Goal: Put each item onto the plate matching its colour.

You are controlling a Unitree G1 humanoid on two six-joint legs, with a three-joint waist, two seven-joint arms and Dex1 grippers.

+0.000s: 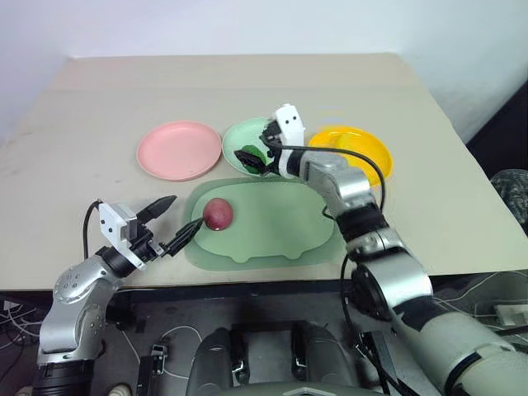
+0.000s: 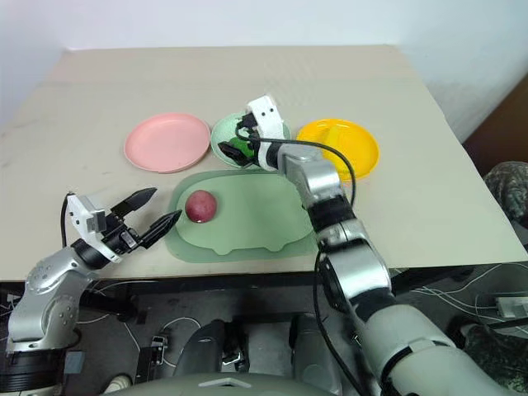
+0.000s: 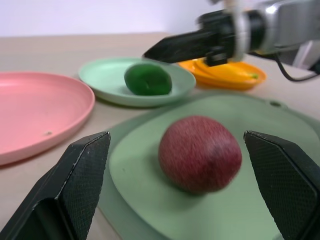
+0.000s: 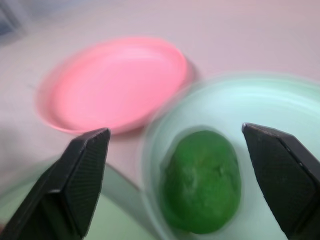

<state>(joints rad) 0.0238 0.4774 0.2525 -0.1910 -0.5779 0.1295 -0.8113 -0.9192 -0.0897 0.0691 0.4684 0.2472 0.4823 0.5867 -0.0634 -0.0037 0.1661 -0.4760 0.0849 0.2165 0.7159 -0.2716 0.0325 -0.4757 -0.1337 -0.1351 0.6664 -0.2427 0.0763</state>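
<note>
Red-purple fruit (image 3: 200, 160) sits just ahead of my spread left gripper (image 1: 172, 223); my right gripper (image 4: 175, 175) gapes, released, around the green fruit (image 4: 202, 181).

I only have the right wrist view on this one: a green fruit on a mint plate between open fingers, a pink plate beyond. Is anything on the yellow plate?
Observer: Yes, the yellow banana lies on the yellow-orange plate.
Operator: Where is the red fruit?
Observer: The dark red-purple fruit sits on the large pale green tray, not on the pink plate.
Operator: What is the left arm doing?
Observer: The left gripper is open, level with the red fruit at the tray's edge and not touching it.
Operator: Has the right one let go?
Observer: The right gripper is open over the mint green plate; the green fruit rests on that plate.
</note>
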